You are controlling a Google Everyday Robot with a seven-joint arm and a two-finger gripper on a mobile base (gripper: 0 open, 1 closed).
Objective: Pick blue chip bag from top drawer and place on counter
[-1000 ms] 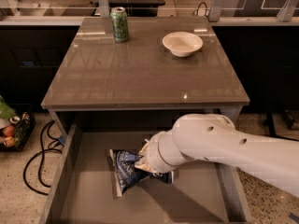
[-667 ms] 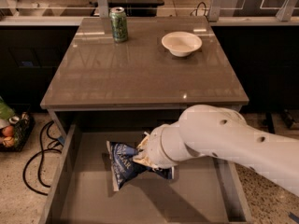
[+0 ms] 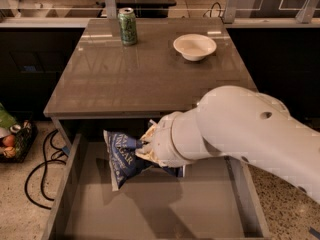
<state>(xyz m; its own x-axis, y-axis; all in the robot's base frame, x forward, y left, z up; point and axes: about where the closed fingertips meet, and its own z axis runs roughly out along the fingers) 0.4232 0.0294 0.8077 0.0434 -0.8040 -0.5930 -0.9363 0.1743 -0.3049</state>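
Observation:
The blue chip bag (image 3: pixel 121 158), crumpled navy foil with white lettering, hangs above the floor of the open top drawer (image 3: pixel 150 209), near its back left. My gripper (image 3: pixel 146 145) sits at the bag's middle and is shut on it; my bulky white arm reaches in from the right and hides the bag's right part. The bag is just below the front edge of the glossy grey-brown counter (image 3: pixel 145 79).
A green can (image 3: pixel 127 26) stands at the counter's back left and a white bowl (image 3: pixel 194 46) at its back right. On the floor at the left are a basket with items (image 3: pixel 12 139) and black cables (image 3: pixel 40 169).
My arm has risen and moved back toward the counter edge, carrying the blue chip bag up off the drawer floor.

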